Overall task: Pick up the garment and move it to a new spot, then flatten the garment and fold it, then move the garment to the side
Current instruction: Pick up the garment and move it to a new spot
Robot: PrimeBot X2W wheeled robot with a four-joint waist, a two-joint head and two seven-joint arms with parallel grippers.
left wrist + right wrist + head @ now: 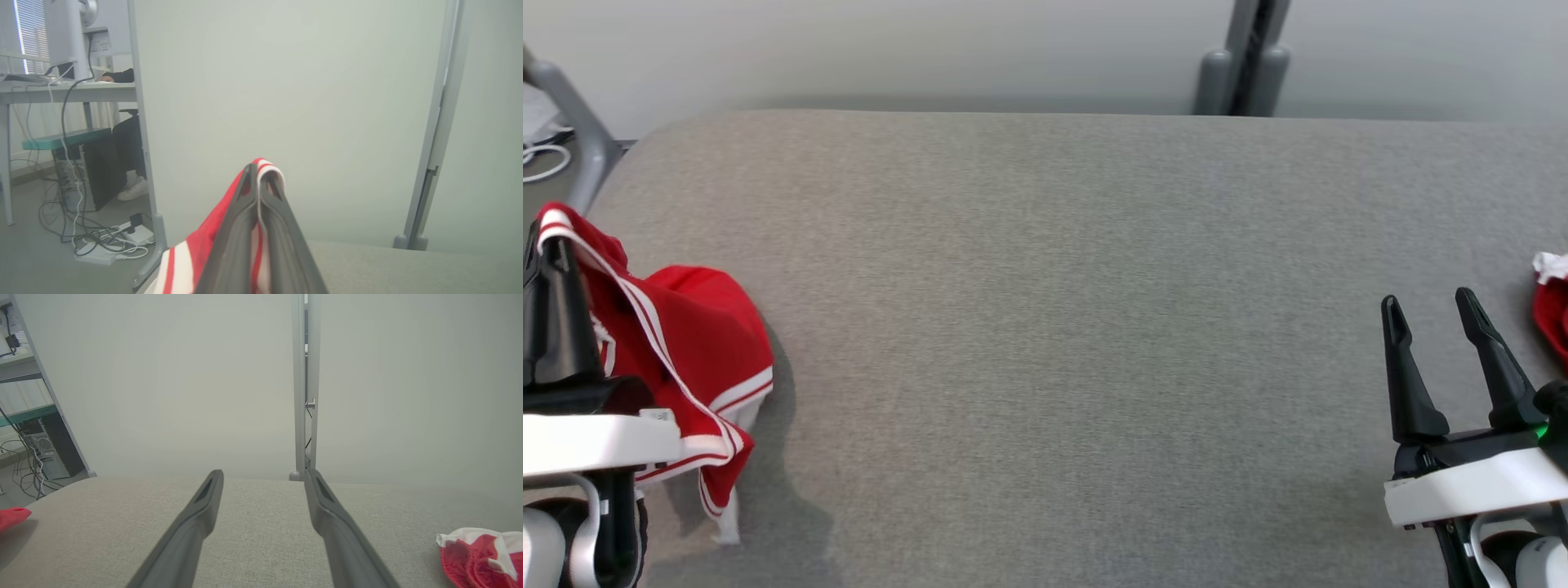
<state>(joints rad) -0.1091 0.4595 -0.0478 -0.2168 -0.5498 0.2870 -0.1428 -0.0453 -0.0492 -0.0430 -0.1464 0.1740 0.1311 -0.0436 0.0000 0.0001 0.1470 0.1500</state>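
**Garment lifted, table waiting.** At the lower left of the head view, the robot's left gripper pinches a red sports garment with white stripes between fingers closed tight. The cloth is draped over the fingertips and hangs down the frame toward the grey fabric-covered table. Its lowest corner appears to reach the surface.

At the lower right, the right gripper stands with its two long dark fingers spread wide and nothing between them. A second crumpled red-and-white cloth lies at the right edge of the frame, just beside that gripper.

The first step looks to be in hand: the garment is picked up but not yet set down at a new spot. The next move likely calls for carrying it toward the bare centre of the frame. It would then need lowering without bunching, with the free gripper brought across to help spread it flat.
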